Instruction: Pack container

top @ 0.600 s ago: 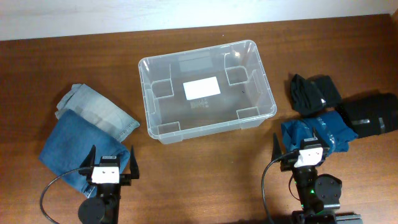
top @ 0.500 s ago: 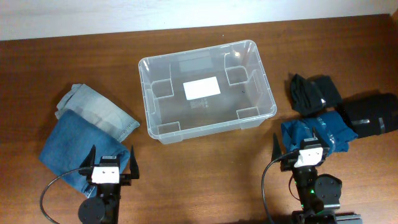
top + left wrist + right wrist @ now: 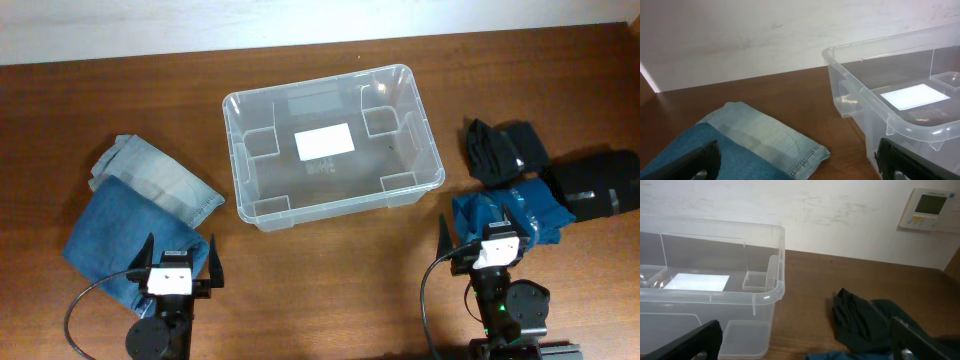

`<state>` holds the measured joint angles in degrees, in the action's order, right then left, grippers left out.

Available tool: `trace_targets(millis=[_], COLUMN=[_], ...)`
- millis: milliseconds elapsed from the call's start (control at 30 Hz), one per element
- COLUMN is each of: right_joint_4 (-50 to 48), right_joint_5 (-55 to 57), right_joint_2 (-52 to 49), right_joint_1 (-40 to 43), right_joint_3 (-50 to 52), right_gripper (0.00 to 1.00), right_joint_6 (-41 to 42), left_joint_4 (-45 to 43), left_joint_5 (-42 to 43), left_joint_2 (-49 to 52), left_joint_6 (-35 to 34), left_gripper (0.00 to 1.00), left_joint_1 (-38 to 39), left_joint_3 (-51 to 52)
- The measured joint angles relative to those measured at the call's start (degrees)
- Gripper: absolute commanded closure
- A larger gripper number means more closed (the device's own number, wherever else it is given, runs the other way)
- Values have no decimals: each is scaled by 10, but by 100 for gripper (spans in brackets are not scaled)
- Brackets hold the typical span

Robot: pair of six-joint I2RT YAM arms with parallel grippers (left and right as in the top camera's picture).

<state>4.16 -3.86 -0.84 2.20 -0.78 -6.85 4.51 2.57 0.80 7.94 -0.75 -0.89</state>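
The container [image 3: 234, 160], a clear rectangular tub, is found standing upright on the wooden table [image 3: 330, 290], at the middle of the far half, with a white label [image 3: 323, 141] seen on its base. To its left a folded light-blue denim piece [image 3: 160, 180] is laid flat, and a darker blue denim piece [image 3: 115, 235] lies on its near part. To the right of the tub a black garment [image 3: 505, 148] is noted, with a second black bundle [image 3: 600, 182] beyond it at the table's right edge and a teal garment [image 3: 500, 208] just in front of both. All the cloth items are apart from the tub. The left gripper [image 3: 180, 248] is held well above the near edge of the table, over the near corner of the darker denim; its jaws are spread wide and nothing is held between them, as is confirmed in the left wrist view, where one finger [image 3: 690, 165] is seen at each lower corner. The right gripper [image 3: 487, 232] is held at the near edge as well, just before the teal garment, its jaws likewise spread wide and nothing gripped. A wall panel [image 3: 930, 209] with a small screen is recorded in the right wrist view.
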Motion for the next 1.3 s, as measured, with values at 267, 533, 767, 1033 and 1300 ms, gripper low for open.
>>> trace_targets(millis=[267,533,767,1033,1300], right_joint_4=[0,0,0,-2,19], right_joint_5=[0,0,0,-3,-7], right_joint_2=[0,0,0,0,0], right_joint_1=[0,0,0,0,0], right_joint_3=[0,0,0,0,-6], right_gripper=[2,2,2,2,2], right_joint_6=[0,0,0,17,116], left_joint_4=[0,0,0,0,-12], left_joint_5=[0,0,0,0,-2], left_joint_2=[0,0,0,0,0], left_joint_6=[0,0,0,0,-21], left_gripper=[1,1,1,1,1], left_joint_1=[0,0,0,0,0], left_joint_3=[0,0,0,0,0])
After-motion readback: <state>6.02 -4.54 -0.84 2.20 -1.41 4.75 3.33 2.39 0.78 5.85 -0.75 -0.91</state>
